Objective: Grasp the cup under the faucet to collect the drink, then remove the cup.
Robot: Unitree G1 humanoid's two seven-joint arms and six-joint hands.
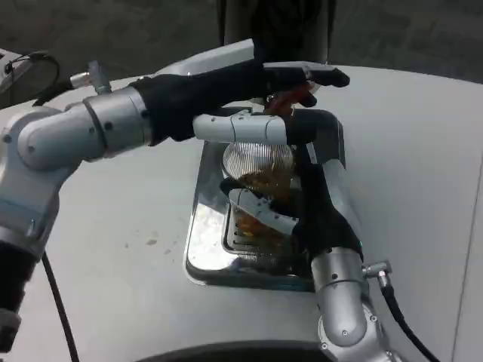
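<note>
A clear ribbed plastic cup (256, 170) with amber drink in it stands over the steel drip tray (202, 241), below the faucet. My right hand (290, 207) grips the cup from the right side, its fingers wrapped across the cup's front. My left hand (249, 98) reaches in from the left at the top of the tray, its fingers lying on the red faucet handle (293, 96) at the foot of the dark dispenser (275, 30). The spout itself is hidden behind the left hand.
The tray has a slotted grate (245, 237) wet with amber liquid. White table (121, 249) spreads to the left and right of the tray. A black cable (53, 302) hangs by my left arm, and another runs from my right wrist (400, 320).
</note>
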